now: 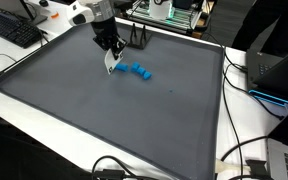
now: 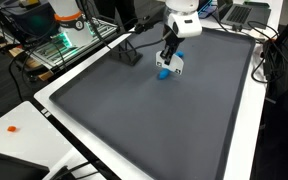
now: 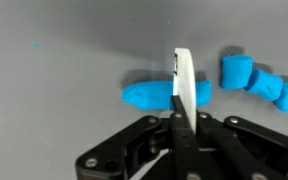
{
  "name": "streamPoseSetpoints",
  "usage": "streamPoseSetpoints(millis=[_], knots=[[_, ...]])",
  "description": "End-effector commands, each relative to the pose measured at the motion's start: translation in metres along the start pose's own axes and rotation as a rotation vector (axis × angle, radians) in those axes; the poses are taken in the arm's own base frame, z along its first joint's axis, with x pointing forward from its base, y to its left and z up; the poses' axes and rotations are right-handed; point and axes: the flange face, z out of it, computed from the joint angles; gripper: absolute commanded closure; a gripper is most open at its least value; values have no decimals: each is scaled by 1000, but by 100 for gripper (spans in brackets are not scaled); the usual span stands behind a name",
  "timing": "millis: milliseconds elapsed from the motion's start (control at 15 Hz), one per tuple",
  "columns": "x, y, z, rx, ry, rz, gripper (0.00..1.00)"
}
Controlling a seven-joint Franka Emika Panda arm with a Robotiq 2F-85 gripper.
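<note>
My jaws are pressed together, pinching a thin white blade [image 3: 183,80], prob. a card. Blue lump [image 3: 144,95] lies on the grey mat right under it, long axis crosswise to blade.

The mat [image 1: 94,120] is a flat dark grey and mostly matt, with a soft sheen in places. It looks like a fine rubbery or cloth-type sheet. The white tabletop [image 2: 34,112] around it looks like smooth laminate with a light sheen. The gripper [image 3: 182,118] is black plastic, mostly matt with a bit of gloss on the edges. The white strip [image 3: 184,75] pinched in it is smooth, either hard plastic or stiff card, can't tell which. In the wrist view, the blue piece [image 3: 149,95] under it and the blue chunks [image 3: 256,80] at 2 o'clock look matt and soft, like foam or clay.
</note>
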Motion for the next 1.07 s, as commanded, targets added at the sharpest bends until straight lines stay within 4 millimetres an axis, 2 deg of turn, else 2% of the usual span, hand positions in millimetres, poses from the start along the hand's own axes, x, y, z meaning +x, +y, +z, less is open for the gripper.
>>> streamPoseSetpoints(millis=[0,1000], knots=[[-4,2,19,-18,-10,-5,99],[-12,3,40,18,-48,21,99]])
